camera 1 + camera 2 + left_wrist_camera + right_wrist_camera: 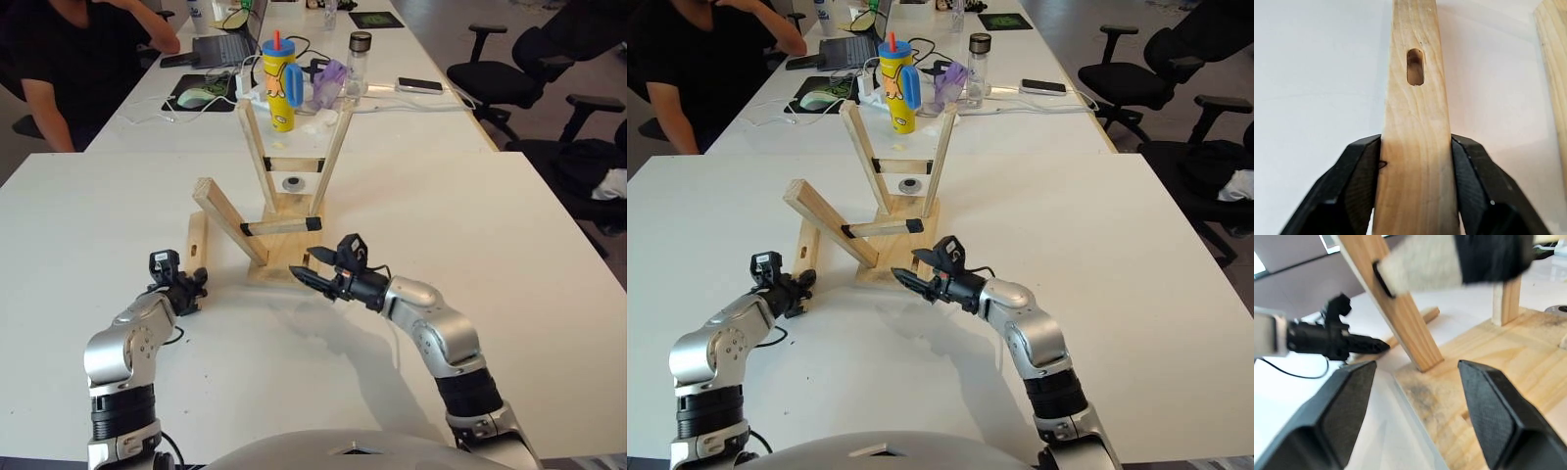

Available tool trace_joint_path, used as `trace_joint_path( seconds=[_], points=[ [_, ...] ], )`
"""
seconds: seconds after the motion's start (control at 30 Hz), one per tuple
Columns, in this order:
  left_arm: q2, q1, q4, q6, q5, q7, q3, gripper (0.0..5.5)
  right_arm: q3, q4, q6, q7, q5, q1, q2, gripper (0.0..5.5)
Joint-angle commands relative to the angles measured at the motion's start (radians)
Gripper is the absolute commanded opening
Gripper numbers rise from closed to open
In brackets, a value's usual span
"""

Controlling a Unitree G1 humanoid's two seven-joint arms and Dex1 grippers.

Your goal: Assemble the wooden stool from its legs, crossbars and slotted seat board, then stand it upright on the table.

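The left end effector point(193, 284) clamps a loose, slotted pale wooden leg point(1415, 98). The right end effector point(1415, 364) gapes beside the flat wooden seat board point(1498, 362).

The stool point(284, 209) is pale grained wood, its crossbar point(282, 226) tipped with black caps. The leg point(1415, 147) is the same pale wood with a dark slot. The left gripper point(196, 284) and right gripper point(306, 277) are black, the table point(509, 255) white. The far cup point(279, 88) is yellow with a blue handle and a red straw.
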State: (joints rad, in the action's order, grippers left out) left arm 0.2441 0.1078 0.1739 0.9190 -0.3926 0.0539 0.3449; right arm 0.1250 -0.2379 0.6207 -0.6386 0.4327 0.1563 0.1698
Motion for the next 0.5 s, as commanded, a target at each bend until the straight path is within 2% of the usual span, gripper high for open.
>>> trace_joint_path(
  seconds=[0.03, 0.13, 0.2, 0.3, 0.5],
  points=[
    [0.007, 0.171, -0.016, -0.228, -0.086, 0.051, 0.138, 2.05, -0.114, 0.038, 0.059, 0.044, 0.032, -0.005, 0.062, 3.11],
    [0.063, 0.316, 0.022, -0.388, -0.138, 0.128, 0.176, 2.05, -0.139, 0.107, -0.021, 0.074, -0.036, -0.011, 0.11, 3.11],
    [0.104, 0.422, 0.071, -0.384, -0.241, 0.211, 0.17, 2.05, -0.181, 0.166, -0.048, 0.078, -0.035, -0.004, 0.127, 3.11],
    [0.179, 0.531, 0.193, -0.21, -0.493, 0.356, 0.084, 2.05, -0.269, 0.221, -0.049, 0.022, 0.04, 0.036, 0.163, 3.11],
    [0.239, 0.593, 0.273, 0.037, -0.96, 0.34, -0.002, 2.05, -0.351, 0.142, 0.055, -0.147, 0.234, 0.101, 0.27, 3.11]
  ],
)
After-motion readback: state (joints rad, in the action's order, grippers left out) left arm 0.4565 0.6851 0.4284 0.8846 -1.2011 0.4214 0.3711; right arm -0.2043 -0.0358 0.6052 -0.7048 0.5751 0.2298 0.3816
